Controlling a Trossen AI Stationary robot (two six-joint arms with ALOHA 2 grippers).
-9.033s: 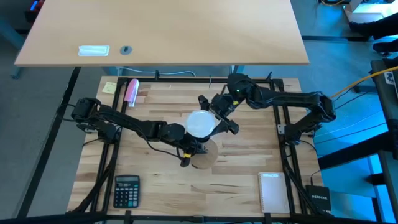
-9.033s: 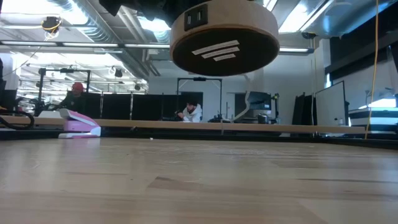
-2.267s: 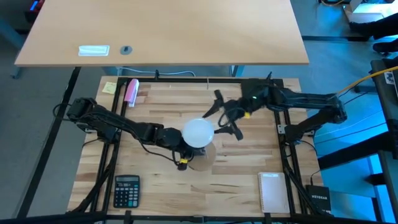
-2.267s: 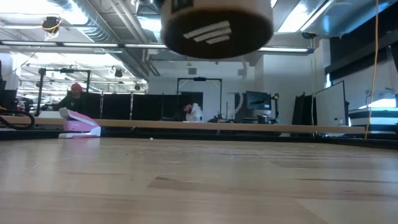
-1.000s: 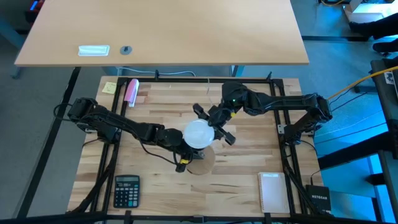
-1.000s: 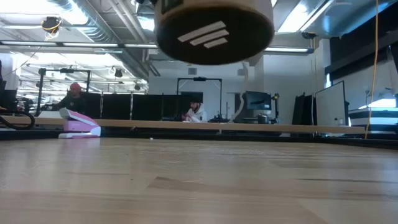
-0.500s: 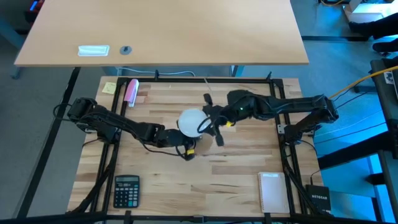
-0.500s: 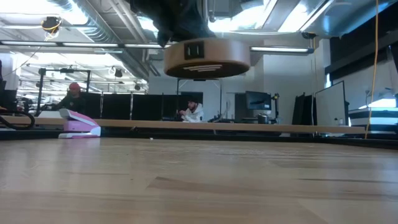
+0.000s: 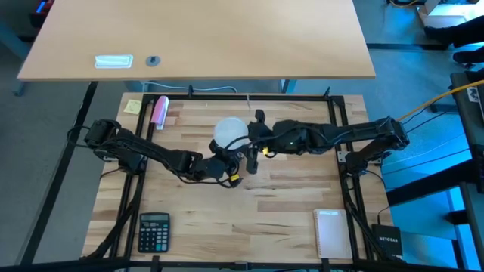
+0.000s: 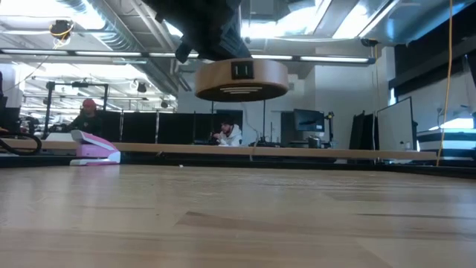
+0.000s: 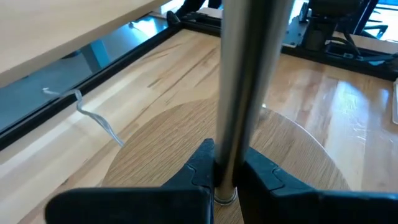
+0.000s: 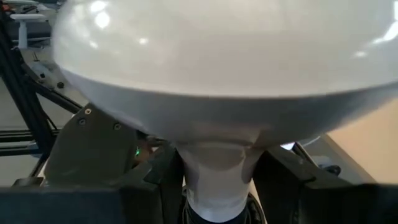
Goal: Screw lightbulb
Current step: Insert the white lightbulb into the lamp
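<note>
Worktop: a pale butcher-block wooden table (image 9: 287, 204) inside a black metal frame, with a larger light wooden desk (image 9: 204, 38) beyond its far edge.
Far-left corner: a pink stapler (image 9: 159, 111) beside a yellow sticky note (image 9: 133, 106).
Near-left corner: a black calculator (image 9: 153, 231).
Near-right corner: a white spiral notepad (image 9: 330, 232).
Room: the low view looks across bare wood to dark partitions, monitors and ceiling lights, where a seated person in white (image 10: 225, 135) and a person in a red cap (image 10: 88, 115) show beyond the far edge.
Task's thing: the white globe-shaped lightbulb (image 9: 229, 134) is lifted above the table's middle, a little toward the far edge, between the two arms.
Left gripper (image 9: 227, 168): comes in from the left edge and is clamped narrowly on the silvery metal stem (image 11: 249, 87) of the round wooden lamp base (image 10: 241, 80).
Right gripper (image 9: 253, 147): reaches in from the right edge, its fingers on either side of the bulb's neck; I cannot tell whether they press on it.
Only in the high view: both arms meeting at the bulb, and all the corner items.
Only in the low view: the underside of the wooden disc, hanging clear of the tabletop.
Only in the left wrist view: the stem pinched between two dark fingers (image 11: 264, 177), with the disc's oak grain behind it.
Only in the right wrist view: the bulb's white neck narrowing between the dark fingers (image 12: 283, 171).
</note>
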